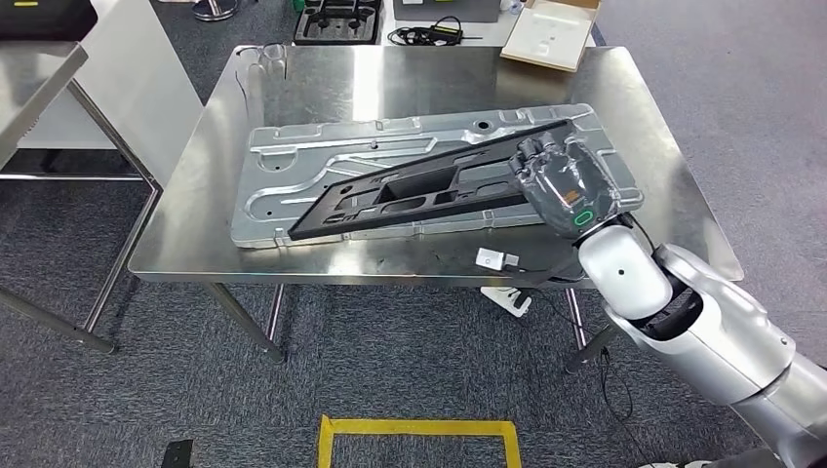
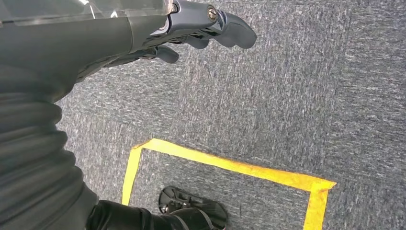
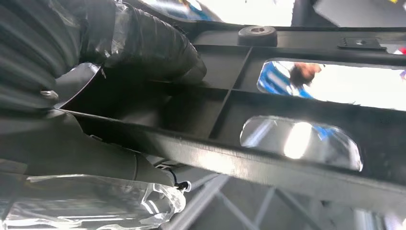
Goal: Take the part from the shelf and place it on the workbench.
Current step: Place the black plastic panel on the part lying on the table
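A long black plastic frame part point(image 1: 419, 187) with cut-out windows lies slanted over a silver stamped metal panel point(image 1: 293, 166) on the steel workbench point(image 1: 410, 78). My right hand point(image 1: 564, 180) grips the part's right end, with the far left end low near the panel. In the right wrist view the thumb point(image 3: 153, 43) and fingers close around the part's black ribs point(image 3: 268, 143). My left hand point(image 2: 191, 28) hangs over grey carpet, fingers loosely curled, holding nothing.
A small white piece point(image 1: 495, 259) lies near the bench's front edge. A flat cardboard box point(image 1: 551, 34) and black cables point(image 1: 429, 34) sit at the back. Another metal table point(image 1: 59, 88) stands left. Yellow floor tape point(image 1: 419, 429) marks the carpet in front.
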`<action>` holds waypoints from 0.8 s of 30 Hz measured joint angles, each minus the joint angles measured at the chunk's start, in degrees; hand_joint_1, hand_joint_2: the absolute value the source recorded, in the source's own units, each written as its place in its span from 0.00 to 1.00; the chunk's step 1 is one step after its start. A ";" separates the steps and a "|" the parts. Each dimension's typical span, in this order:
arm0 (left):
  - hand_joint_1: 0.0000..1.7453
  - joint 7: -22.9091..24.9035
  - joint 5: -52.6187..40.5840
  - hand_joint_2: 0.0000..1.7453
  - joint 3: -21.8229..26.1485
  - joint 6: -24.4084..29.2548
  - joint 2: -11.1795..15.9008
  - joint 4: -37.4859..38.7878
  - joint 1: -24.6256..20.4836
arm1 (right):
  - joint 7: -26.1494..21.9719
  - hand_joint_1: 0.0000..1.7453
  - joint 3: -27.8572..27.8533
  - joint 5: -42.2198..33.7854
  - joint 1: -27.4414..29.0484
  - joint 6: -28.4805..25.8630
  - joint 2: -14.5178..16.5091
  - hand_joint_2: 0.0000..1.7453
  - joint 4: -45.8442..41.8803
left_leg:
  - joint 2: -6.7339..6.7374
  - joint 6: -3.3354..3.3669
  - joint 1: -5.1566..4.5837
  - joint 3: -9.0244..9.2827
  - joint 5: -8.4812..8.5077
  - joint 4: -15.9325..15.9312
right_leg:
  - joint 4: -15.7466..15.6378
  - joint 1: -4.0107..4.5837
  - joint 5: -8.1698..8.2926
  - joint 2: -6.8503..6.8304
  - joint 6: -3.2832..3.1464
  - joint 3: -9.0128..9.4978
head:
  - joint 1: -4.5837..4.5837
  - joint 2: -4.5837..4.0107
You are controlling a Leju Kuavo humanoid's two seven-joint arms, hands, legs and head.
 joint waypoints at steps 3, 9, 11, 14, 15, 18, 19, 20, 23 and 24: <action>0.00 -0.04 -0.03 1.00 -0.02 0.13 0.00 0.00 -0.04 | -0.99 1.00 1.27 1.36 -2.00 0.87 0.90 1.00 -1.81 | -0.21 -0.97 0.28 -0.37 -1.24 1.87 | -9.09 -0.46 4.58 0.01 0.45 4.32 | 0.08 0.00; 0.00 -0.07 -0.21 1.00 -0.10 0.34 0.12 0.00 0.03 | 0.60 1.00 4.17 1.41 -6.06 1.16 1.15 1.00 -3.85 | -0.30 -2.55 0.27 -1.81 -2.86 4.27 | -11.84 -0.32 4.75 0.15 -1.67 5.43 | -0.03 0.01; 0.00 -0.10 -0.32 1.00 -0.19 0.36 0.10 0.00 0.02 | 1.47 1.00 5.02 1.41 -7.27 0.92 0.96 1.00 -4.10 | -0.18 -3.14 0.46 -4.23 -5.70 9.47 | -11.95 -0.38 4.79 0.11 -2.12 5.52 | -0.25 0.01; 0.00 -0.10 -0.42 1.00 -0.55 0.36 0.06 0.00 0.19 | 2.13 1.00 6.21 1.41 -8.14 0.45 0.35 1.00 -4.19 | -0.15 -3.43 0.59 -8.78 -8.43 18.25 | -11.95 -0.21 4.72 0.17 -2.34 5.57 | -0.33 0.01; 0.00 -0.10 -0.44 1.00 -0.67 0.36 0.04 0.00 0.25 | 2.16 1.00 6.61 1.41 -8.23 0.33 0.16 1.00 -4.22 | -0.15 -3.31 0.59 -8.95 -7.48 18.05 | -11.95 -0.14 4.70 0.23 -2.37 5.63 | -0.33 0.01; 0.00 -0.10 -0.46 1.00 -0.84 0.38 0.07 0.00 0.25 | 2.24 1.00 7.67 1.41 -8.77 0.25 -0.26 1.00 -4.45 | -0.17 -2.34 0.39 -4.69 -1.91 8.17 | -12.00 0.06 4.59 0.44 -2.28 5.91 | -0.32 0.01; 0.00 -0.11 -0.48 1.00 -0.89 0.39 0.10 0.00 0.21 | 2.41 1.00 7.95 1.41 -8.98 0.34 -0.45 1.00 -4.51 | -0.19 -2.03 0.23 -3.33 -0.98 5.21 | -12.06 0.10 4.59 0.49 -2.12 5.92 | -0.31 0.01; 0.00 -0.09 -0.50 1.00 -0.95 0.39 0.13 0.00 0.18 | 2.69 1.00 8.22 1.41 -9.15 0.54 -0.75 1.00 -4.56 | -0.21 -1.80 0.03 -2.58 -0.73 3.56 | -12.16 0.10 4.64 0.52 -1.89 5.89 | -0.30 0.00; 0.00 -0.01 -0.55 1.00 -1.03 0.40 0.14 0.00 0.19 | 3.22 1.00 8.61 1.41 -9.31 1.26 -2.24 1.00 -4.90 | -0.13 -1.28 -0.05 -2.02 -0.56 2.29 | -12.62 0.03 4.85 0.51 -0.85 6.06 | -0.28 0.01; 0.00 0.01 -0.55 1.00 -1.04 0.40 0.14 0.00 0.23 | 2.94 1.00 8.46 1.41 -9.33 1.45 -2.93 1.00 -5.12 | -0.04 -0.98 0.09 -1.65 -0.31 1.73 | -12.20 0.07 4.43 0.44 -0.58 5.97 | -0.24 0.01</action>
